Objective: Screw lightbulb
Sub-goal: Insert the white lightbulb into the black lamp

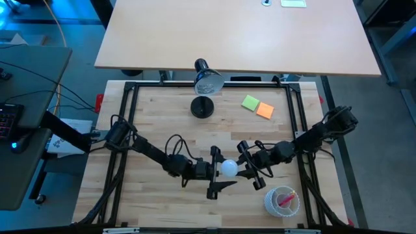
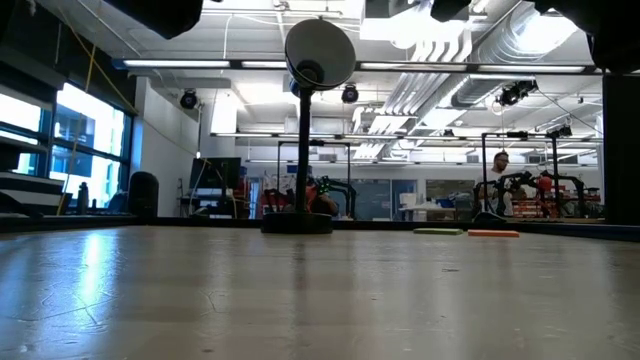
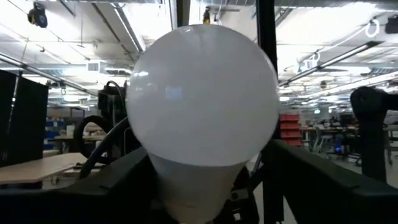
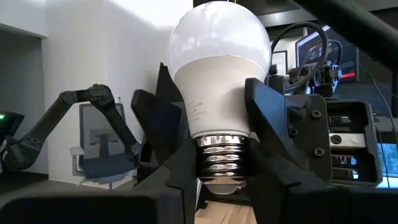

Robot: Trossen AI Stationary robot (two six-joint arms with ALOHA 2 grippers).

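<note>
The lightbulb (image 1: pixel 229 168) sits just below the middle of the high view, held up off the wooden table (image 1: pixel 156 123) between the two arms, which meet there from either side. In the right wrist view you get a nice close look: the bulb (image 4: pixel 217 68) stands globe-up and the right gripper (image 4: pixel 227 165) has its dark fingers (image 4: pixel 180 174) clamped on the silvery screw base, one on each side. So the right one is definitely closed on the bulb.

The left gripper (image 1: pixel 215 173) comes in from the left of the frame, and its fingers (image 4: pixel 283 130) flank the white neck of the bulb just above the threads. In the left wrist view the globe (image 3: pixel 202 99) fills most of the picture, with the dark fingers (image 3: pixel 323 180) low on both sides. They're set wide, but honestly I can't tell if they're pressing on the bulb or just sitting next to it.

Further out, the black desk lamp (image 1: pixel 205 88) stands at the top centre of the table, its head facing toward the near edge. A green sticky note (image 1: pixel 250 102) and an orange one (image 1: pixel 264 110) lie to its right, touching. A clear plastic cup (image 1: pixel 282 200) with pink stuff inside sits at lower right, near the right arm
</note>
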